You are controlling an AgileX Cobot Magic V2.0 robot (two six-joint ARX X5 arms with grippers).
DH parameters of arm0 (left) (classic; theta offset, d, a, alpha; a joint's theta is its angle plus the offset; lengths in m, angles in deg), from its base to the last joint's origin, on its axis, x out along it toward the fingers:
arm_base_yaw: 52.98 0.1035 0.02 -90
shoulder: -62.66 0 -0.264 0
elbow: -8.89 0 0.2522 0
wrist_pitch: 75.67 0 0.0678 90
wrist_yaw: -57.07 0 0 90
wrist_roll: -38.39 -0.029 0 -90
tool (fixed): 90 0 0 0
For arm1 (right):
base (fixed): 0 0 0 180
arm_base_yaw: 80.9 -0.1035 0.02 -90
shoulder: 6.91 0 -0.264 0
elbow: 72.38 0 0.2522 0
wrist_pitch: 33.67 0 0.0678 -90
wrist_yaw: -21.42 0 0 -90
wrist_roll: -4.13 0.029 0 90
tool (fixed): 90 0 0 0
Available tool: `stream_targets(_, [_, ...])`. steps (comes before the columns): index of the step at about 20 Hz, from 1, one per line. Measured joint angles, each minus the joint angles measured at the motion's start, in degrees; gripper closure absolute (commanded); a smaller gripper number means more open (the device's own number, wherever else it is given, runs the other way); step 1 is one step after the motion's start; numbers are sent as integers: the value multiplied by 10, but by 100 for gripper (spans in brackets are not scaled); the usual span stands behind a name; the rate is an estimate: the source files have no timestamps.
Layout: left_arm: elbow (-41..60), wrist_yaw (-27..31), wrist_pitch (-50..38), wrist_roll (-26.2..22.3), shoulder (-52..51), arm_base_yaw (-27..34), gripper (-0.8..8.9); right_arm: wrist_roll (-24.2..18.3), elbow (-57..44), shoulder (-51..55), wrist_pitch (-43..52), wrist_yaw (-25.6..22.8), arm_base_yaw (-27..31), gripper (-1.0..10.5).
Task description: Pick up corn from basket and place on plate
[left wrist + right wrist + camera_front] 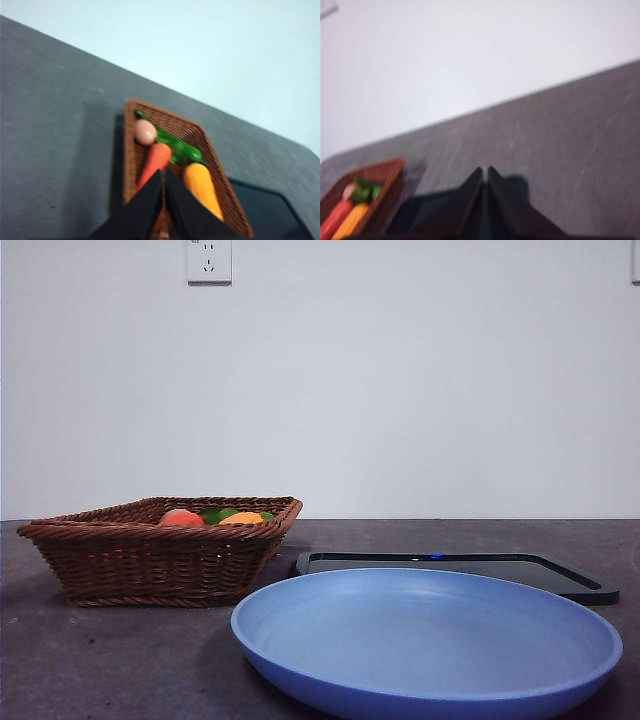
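The bumpy orange-yellow corn [202, 190] lies in the brown woven basket [150, 560], beside a smooth orange carrot [155, 162] and a round pale egg [145, 132]. The smooth round blue plate [430, 650] sits near the basket. The left gripper [164, 172] is held up short of the basket, jaws pressed together, holding nothing. The right gripper [485, 170] is closed too, held back short of a flat black tray [560, 575].

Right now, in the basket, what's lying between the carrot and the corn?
In the left wrist view, a green leafy piece lies between the carrot and the corn at their far ends; nearer, bare wicker of the basket separates them.
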Motion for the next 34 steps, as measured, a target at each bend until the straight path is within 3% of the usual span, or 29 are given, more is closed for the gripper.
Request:
stream_targets(6, [-99, -74, 80, -45, 96, 0, 807, -50, 102, -94, -105, 80, -2, 945])
stream_targets(11, [-163, -128, 156, -96, 162, 0, 807, -118, 192, -174, -220, 127, -20, 945])
stream_targets(19, [-205, -173, 264, -173, 231, 0, 807, -218, 293, -281, -393, 129, -68, 945])
stream_targets(26, [-206, -174, 280, -186, 243, 0, 794, -247, 295, -321, -419, 127, -98, 934])
stream_targets(28, [-206, -174, 280, -186, 243, 0, 705, -247, 295, -323, -419, 126, -98, 837])
stream_targets(29, [-206, -174, 280, -186, 243, 0, 607, -247, 295, -324, -419, 126, -98, 744])
stream_targets(31, [-206, -174, 279, -186, 243, 0, 447, -247, 295, -324, -419, 126, -98, 668])
stream_targets(34, [-206, -174, 278, -186, 244, 0, 407, -244, 295, -333, -420, 126, -98, 667])
